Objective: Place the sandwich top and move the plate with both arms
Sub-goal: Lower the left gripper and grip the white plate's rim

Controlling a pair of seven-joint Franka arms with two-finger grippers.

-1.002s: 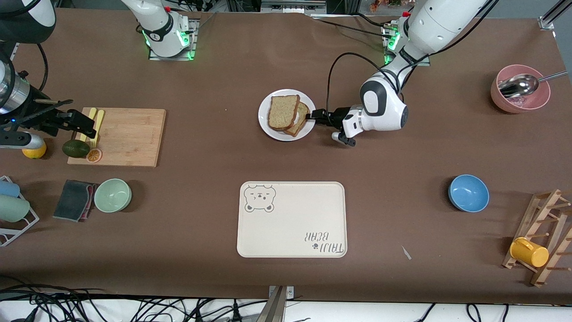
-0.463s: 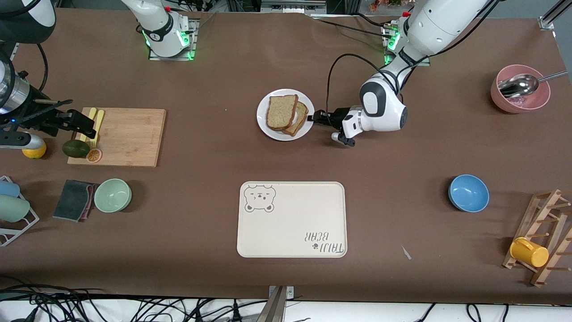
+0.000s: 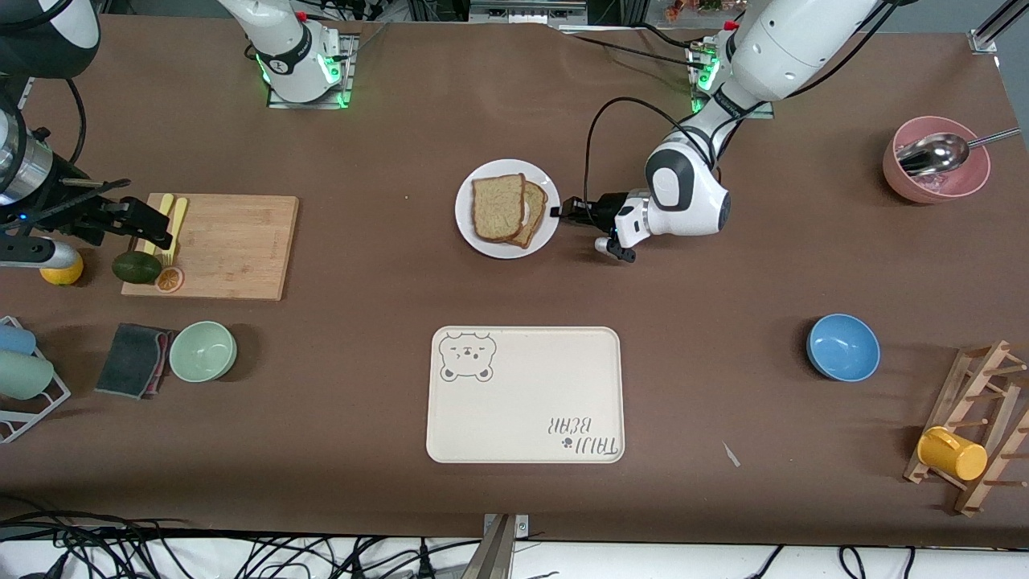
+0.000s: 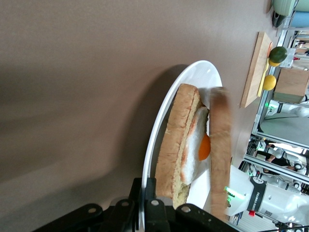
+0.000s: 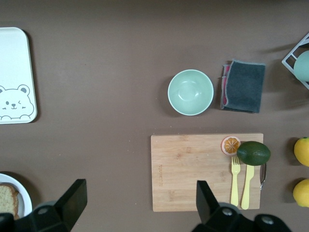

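Front view: plate (image 3: 474, 237) sits on surface mid-way between arm bases, sandwich top (image 3: 498, 207) on egg slice (image 4: 182, 150). Left hand (image 3: 559, 213) clamped on plate rim at 3 o'clock. Right hand (image 5: 137, 205) spread wide, up over cutting board (image 3: 233, 241), waiting. Keep plate level, slide slow so top doesn't slip.

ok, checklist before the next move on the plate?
1. sandwich top on egg slice: ok, slightly offset.
2. left claw clamped on plate rim: ok, looks shut on it.
3. right claw at plate: not ok, open over the cutting board.
4. Plate level: cannot tell.
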